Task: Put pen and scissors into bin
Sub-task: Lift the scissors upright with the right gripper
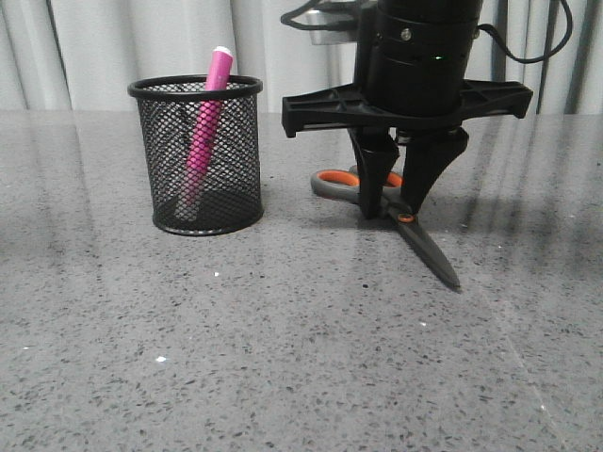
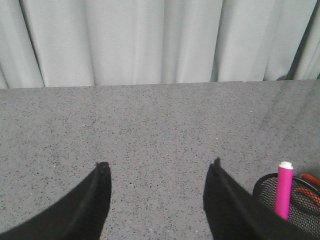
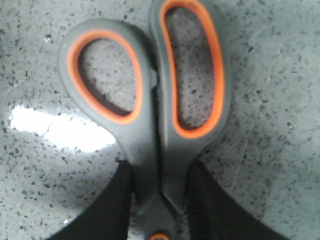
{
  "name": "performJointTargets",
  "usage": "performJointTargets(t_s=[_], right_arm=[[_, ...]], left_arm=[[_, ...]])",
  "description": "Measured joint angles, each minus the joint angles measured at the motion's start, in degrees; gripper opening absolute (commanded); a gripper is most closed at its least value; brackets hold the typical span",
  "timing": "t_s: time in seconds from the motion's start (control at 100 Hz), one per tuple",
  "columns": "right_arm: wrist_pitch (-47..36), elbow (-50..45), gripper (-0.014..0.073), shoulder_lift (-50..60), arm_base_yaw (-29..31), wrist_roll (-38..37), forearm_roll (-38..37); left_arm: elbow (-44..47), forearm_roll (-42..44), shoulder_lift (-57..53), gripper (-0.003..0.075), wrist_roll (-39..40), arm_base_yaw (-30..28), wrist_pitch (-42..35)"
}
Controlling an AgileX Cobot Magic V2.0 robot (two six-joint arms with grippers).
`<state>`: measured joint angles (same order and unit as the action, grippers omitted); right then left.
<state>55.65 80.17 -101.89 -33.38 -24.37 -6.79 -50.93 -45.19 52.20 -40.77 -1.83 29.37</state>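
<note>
The pink pen (image 1: 205, 122) stands tilted inside the black mesh bin (image 1: 241, 160) at the back left, with its whitish end above the rim. The scissors (image 1: 429, 247) lie on the table right of the bin, blades pointing toward the front. My right gripper (image 1: 396, 202) points down over them. In the right wrist view its fingers (image 3: 117, 200) press both sides of the scissors (image 3: 150, 125) just behind the orange pivot, so the gripper (image 3: 160, 170) is shut on them. My left gripper (image 2: 159, 167) is open and empty over bare table; the pen (image 2: 284, 190) and bin rim (image 2: 262, 184) show beside it.
The grey speckled tabletop (image 1: 283, 358) stretches to the front. A pale curtain (image 1: 94, 47) hangs behind the table's far edge. The right arm's wide black bracket (image 1: 405, 99) hangs above the scissors' handles.
</note>
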Motion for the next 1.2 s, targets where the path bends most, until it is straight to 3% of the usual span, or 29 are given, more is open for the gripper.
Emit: performJointTargets(t_s=[0.19,0.35,0.68,1.06,1.2], right_arm=[[-2.39,-0.9,-0.0075,3.27,0.0,-0.12,-2.13],[-10.17,-5.57,-0.0076,12.02,0.0,-2.77,-5.15],[-45.58,-19.73,-0.0076,24.86,0.0,-4.53,-6.77],[-79.4,-20.92,-0.0076,17.72,0.0,-4.74,-10.04],[-86.7,-20.92,-0.0076,13.58,0.0,-4.74,-12.64]], left_arm=[[0.0,0.0,0.0,0.0385,0.0,0.0,-0.09],[0.0,0.0,0.0,0.0385,0.0,0.0,-0.09],[0.0,0.0,0.0,0.0385,0.0,0.0,-0.09],[0.0,0.0,0.0,0.0385,0.0,0.0,-0.09],[0.0,0.0,0.0,0.0385,0.0,0.0,-0.09]])
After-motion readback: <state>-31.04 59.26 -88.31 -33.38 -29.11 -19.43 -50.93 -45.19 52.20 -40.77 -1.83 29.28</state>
